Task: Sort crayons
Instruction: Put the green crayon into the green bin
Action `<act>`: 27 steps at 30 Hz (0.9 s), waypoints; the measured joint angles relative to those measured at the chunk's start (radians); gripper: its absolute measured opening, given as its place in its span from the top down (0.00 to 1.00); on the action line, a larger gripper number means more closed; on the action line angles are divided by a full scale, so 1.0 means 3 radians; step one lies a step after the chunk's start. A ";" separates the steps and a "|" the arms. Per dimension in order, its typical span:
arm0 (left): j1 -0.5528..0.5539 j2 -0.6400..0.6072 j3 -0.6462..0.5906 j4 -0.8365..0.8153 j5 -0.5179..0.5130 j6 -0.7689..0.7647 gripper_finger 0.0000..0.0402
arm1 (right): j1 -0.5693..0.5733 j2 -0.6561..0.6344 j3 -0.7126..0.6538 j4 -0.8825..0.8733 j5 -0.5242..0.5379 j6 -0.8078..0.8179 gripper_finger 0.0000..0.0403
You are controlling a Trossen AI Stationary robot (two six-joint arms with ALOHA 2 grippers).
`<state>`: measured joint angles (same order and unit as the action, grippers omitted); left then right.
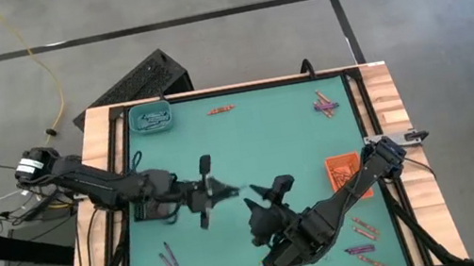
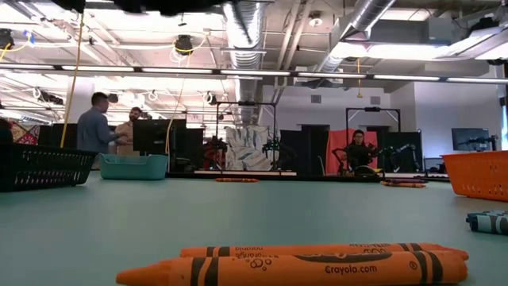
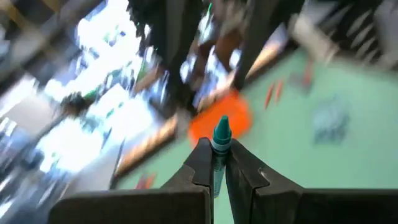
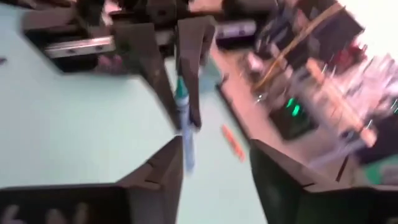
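The left gripper (image 1: 219, 190) has its jaws clamped at mid-surface; facing it, the right gripper (image 1: 266, 195) has jaws spread wide.

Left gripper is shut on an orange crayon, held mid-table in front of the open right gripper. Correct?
Not quite: the crayon is teal-blue, not orange. The left wrist view shows its teal tip sticking out between the closed jaws of the left gripper. The rest holds: in the high view the left gripper is mid-table, and the right wrist view shows the right gripper open just before that crayon.
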<state>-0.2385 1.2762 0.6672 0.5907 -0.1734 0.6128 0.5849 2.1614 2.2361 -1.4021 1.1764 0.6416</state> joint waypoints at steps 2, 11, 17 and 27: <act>0.0115 -0.0146 -0.0001 -0.0295 -0.0198 0.0027 1.00 | -0.0032 -0.0002 -0.0066 -0.0327 -0.0195 0.0456 0.47; 0.1012 -0.0666 0.0002 -0.1615 -0.0661 0.0038 1.00 | -0.0059 0.0003 -0.0662 -0.0565 -0.0485 0.1172 0.46; 0.1854 -0.0748 0.0002 -0.2271 -0.0602 0.0063 1.00 | -0.0037 0.0004 -0.1100 -0.0560 -0.0534 0.1533 0.49; 0.3035 -0.0596 0.0029 -0.2635 -0.0206 0.0310 1.00 | 0.0013 0.0009 -0.1515 -0.0561 -0.0616 0.1941 0.50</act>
<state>0.6720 1.0976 0.6760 -0.1999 -0.2354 0.7058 0.5888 2.1642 1.7815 -1.5702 0.9916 1.2240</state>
